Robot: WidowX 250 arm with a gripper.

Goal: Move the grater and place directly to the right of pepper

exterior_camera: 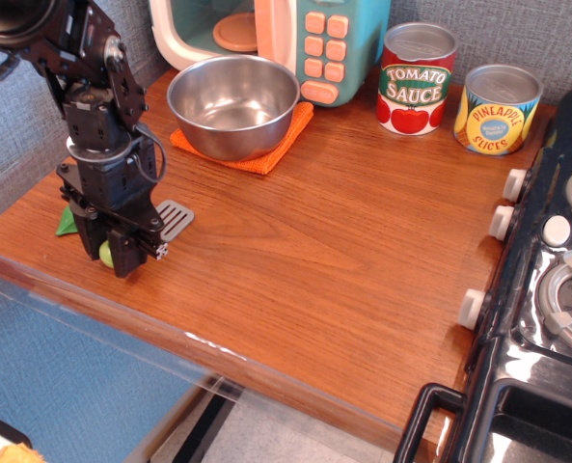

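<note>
— So where's the tool (123,253) now?

— Low near the table's (363,251) front-left corner, clamped on the grater's (173,219) lime handle; its grey head juts right. The pepper (66,222) is mostly hidden behind it, only green showing.

— How does it handle?

— Probably light, stiff plastic; the handle looks the sound place to grip.

— Containers?

— A steel bowl (232,103) near the back edge looks empty; two cans (456,89) stand toward the back-right corner.
</note>
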